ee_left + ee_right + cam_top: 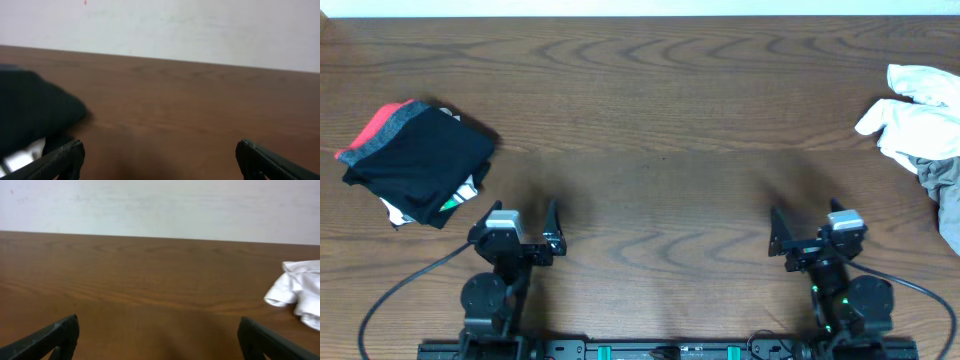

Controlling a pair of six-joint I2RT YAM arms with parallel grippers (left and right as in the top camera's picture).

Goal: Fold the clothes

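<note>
A stack of folded clothes, black on top with a red piece and white edges below, lies at the table's left. It shows as a dark blur in the left wrist view. A crumpled white garment lies at the far right, also in the right wrist view, with a khaki-grey garment next to it at the edge. My left gripper is open and empty near the front, right of the stack. My right gripper is open and empty near the front right.
The wooden table spans the whole view. A pale wall runs behind its far edge. Cables trail from both grippers near the front edge.
</note>
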